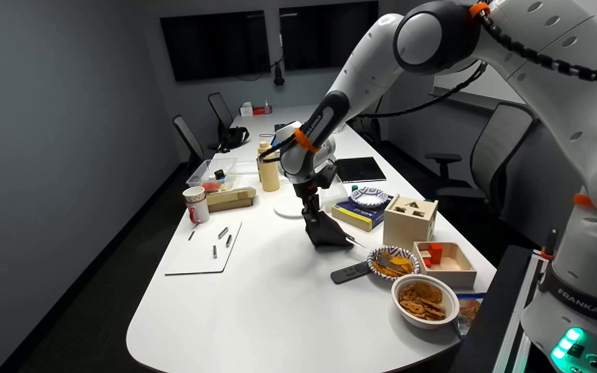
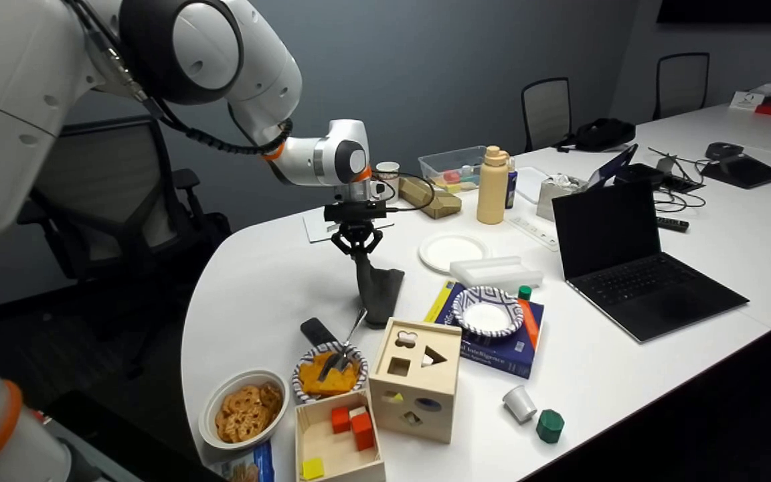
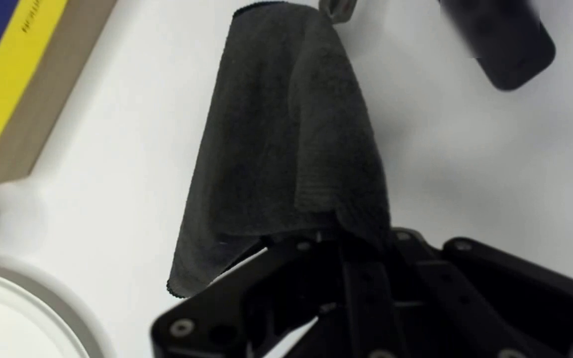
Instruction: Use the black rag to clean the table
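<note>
The black rag (image 1: 327, 233) hangs from my gripper (image 1: 311, 208) and its lower part spreads on the white table (image 1: 246, 311). In an exterior view the rag (image 2: 380, 294) hangs below the gripper (image 2: 360, 253), its lower end bent out along the table. In the wrist view the rag (image 3: 271, 124) stretches up from the gripper (image 3: 351, 241), partly folded over itself. The gripper is shut on the rag's upper part; the fingertips are mostly hidden by dark cloth and shadow. The rag's far end lies close beside a fork handle (image 3: 337, 9).
Near the rag are a black remote (image 1: 347, 273), a patterned bowl (image 2: 297, 383) with orange food and the fork, a blue-yellow book (image 1: 353, 217), a wooden shape box (image 2: 412, 418) and a white plate (image 2: 429, 258). A pretzel bowl (image 1: 423, 323) stands near the table's edge.
</note>
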Controlling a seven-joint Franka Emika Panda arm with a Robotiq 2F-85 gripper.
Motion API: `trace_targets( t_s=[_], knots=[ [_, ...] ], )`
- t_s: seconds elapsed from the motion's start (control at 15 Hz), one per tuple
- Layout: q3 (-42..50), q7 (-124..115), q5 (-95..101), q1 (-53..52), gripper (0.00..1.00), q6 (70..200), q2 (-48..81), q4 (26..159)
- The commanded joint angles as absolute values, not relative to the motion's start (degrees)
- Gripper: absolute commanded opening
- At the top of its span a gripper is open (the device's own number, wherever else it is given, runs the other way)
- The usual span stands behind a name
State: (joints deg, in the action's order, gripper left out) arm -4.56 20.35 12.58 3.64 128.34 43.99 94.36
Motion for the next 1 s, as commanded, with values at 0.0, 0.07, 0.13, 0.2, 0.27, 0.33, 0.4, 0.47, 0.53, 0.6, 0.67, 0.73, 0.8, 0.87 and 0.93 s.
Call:
trace_targets(
  t_s=[0.0,0.07,0.13,0.2,0.27,0.33,0.4,0.47,0.53,0.6,0.67,0.73,0.8,0.87,0.93],
  knots=[
    [-5.5,23.2,11.2,3.2,0.01,128.2,43.8,92.4],
    [-5.3,22.9,11.3,3.0,0.01,128.3,43.6,91.9],
    [-4.5,21.9,12.0,2.6,0.01,128.3,43.5,91.6],
    [-3.4,20.5,12.7,2.3,0.01,128.5,43.2,91.3],
    [-2.4,19.5,13.2,2.1,0.01,128.5,43.0,91.0],
    [-1.3,18.6,13.6,2.0,0.01,128.7,42.9,90.8],
    [0.2,17.2,14.3,1.8,0.01,128.7,42.9,90.5],
    [1.4,16.2,14.7,2.0,0.01,128.6,43.0,90.5],
    [2.4,15.5,15.1,2.1,0.01,128.5,43.2,90.4],
    [3.5,14.7,15.7,2.1,0.01,128.3,43.7,90.1],
    [4.1,14.4,15.7,2.5,0.01,128.2,44.3,90.2],
    [4.6,14.3,15.8,2.8,0.01,128.1,44.8,90.2],
    [4.5,14.8,15.4,3.1,0.01,128.1,45.6,90.2],
    [4.5,15.2,15.3,3.3,0.01,128.0,46.5,90.0],
    [4.2,15.8,15.2,3.5,0.01,128.1,47.3,90.0]
  ],
)
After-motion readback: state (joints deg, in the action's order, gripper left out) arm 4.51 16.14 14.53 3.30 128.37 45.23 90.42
